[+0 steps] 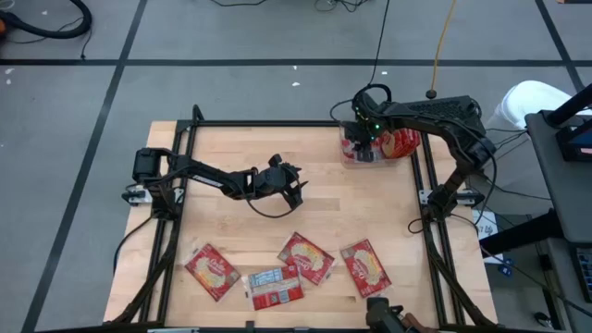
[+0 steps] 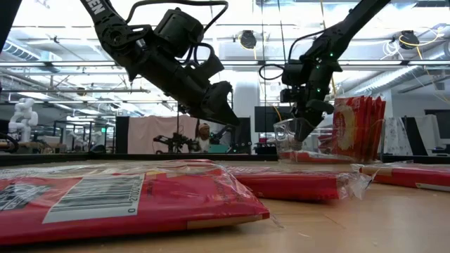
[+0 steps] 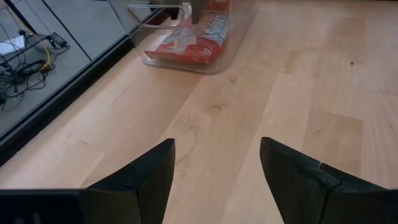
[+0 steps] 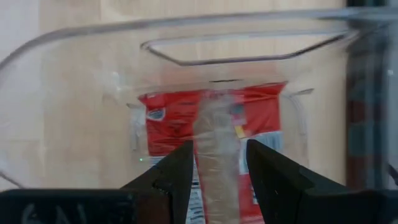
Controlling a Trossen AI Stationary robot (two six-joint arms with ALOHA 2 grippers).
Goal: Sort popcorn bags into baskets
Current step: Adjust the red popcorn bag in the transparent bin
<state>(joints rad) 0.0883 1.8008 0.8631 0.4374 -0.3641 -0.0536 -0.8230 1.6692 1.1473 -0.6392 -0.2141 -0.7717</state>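
Several red popcorn bags lie flat along the table's near side point(image 1: 213, 271) point(image 1: 276, 287) point(image 1: 305, 257) point(image 1: 365, 265). The clear basket point(image 1: 348, 154) stands at the far right corner with red bags upright inside point(image 2: 358, 126). My right gripper point(image 4: 219, 152) points down into the basket, part open over a bag's clear wrapper flap. My left gripper point(image 3: 217, 146) hangs open over bare wood at mid-table point(image 1: 296, 188), holding nothing. My right gripper holds nothing between its two part-open fingers, coming from above and pointing down into the basket. The red bag point(image 4: 171, 115) sits below the fingers, label side up. In the left wrist view it lies slanted on the basket's floor point(image 3: 186, 43).
A black frame rail point(image 1: 277, 124) runs around the table's edges. The wood between my left gripper and the basket is bare point(image 3: 280, 81). A dark object point(image 1: 384, 314) sits at the near edge on the right.
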